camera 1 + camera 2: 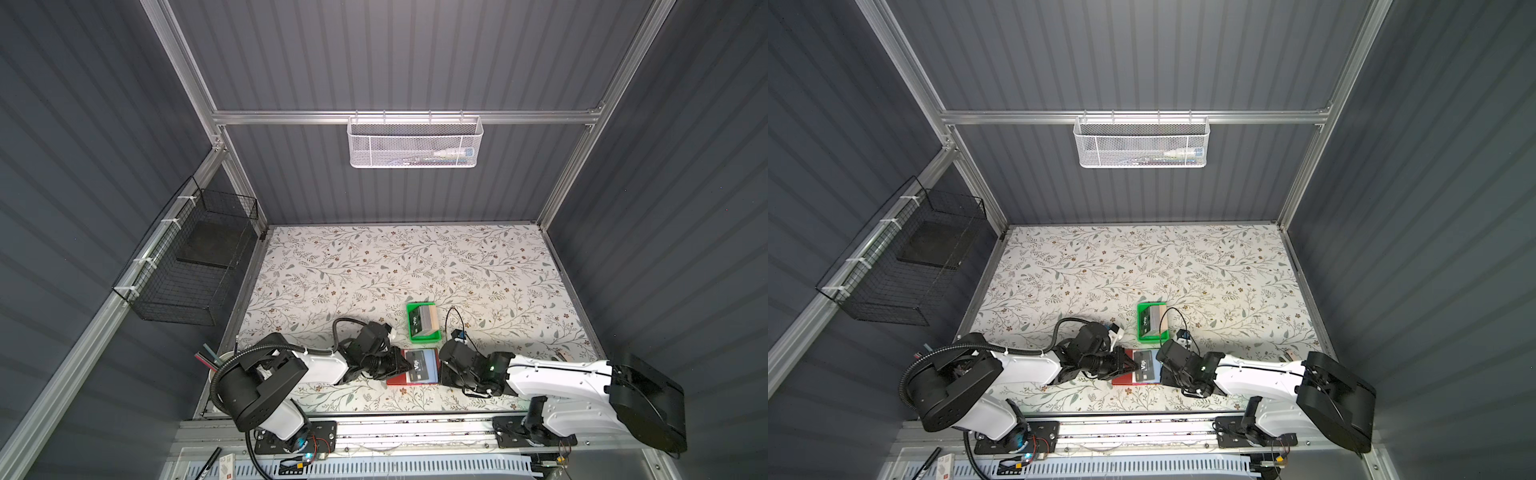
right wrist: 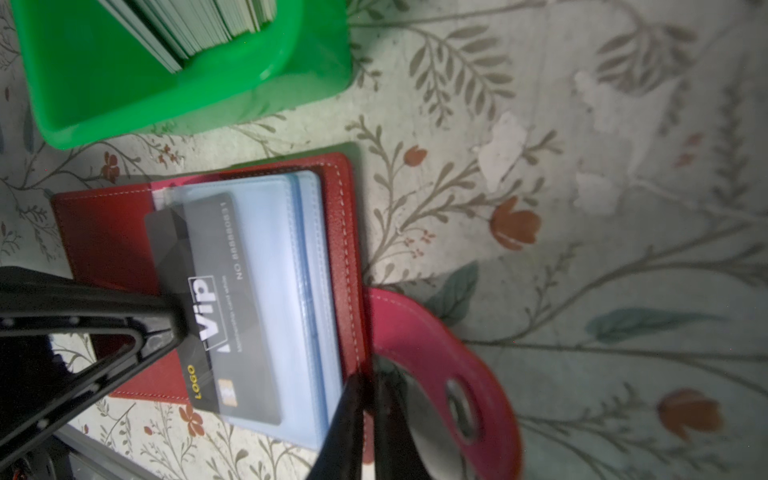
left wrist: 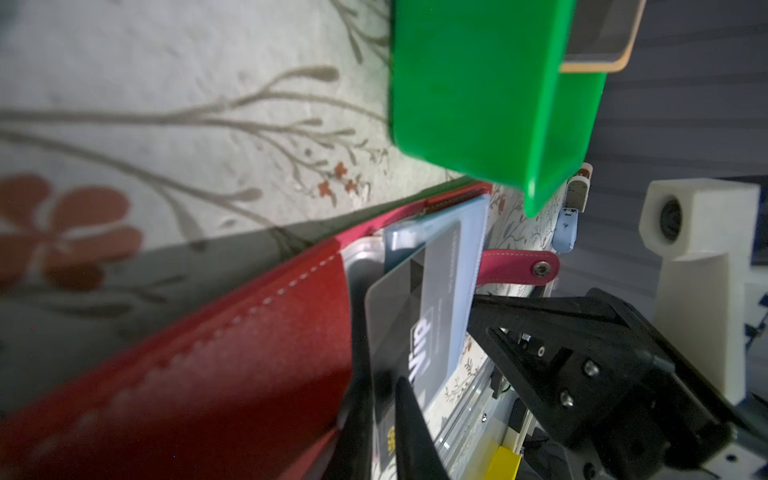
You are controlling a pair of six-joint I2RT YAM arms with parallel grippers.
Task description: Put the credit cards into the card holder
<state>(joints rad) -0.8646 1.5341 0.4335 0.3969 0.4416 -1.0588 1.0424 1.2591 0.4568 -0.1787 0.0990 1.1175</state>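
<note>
Black card [image 2: 216, 299] partly inside the open red card holder [image 2: 104, 232], 1 gripper at each side.
The left gripper [image 1: 409, 365] pinches the card's outer edge. Ahead of its fingers, the rest of the card lies under a clear sleeve [image 2: 266, 249] of the holder, which lies flat between the 2 grippers. The right gripper [image 2: 370, 388] has its fingers pressed together on the holder's opposite edge, beside the snap tab [image 2: 415, 332]. Beyond both fingertips, a green tray [image 2: 124, 95] holds the other cards [image 2: 199, 25].

The green plastic tray [image 1: 424, 336] is set at twelve o'clock of the red leather-look card holder [image 1: 398, 380], over which a black plastic card [image 1: 420, 365] is laid.
</note>
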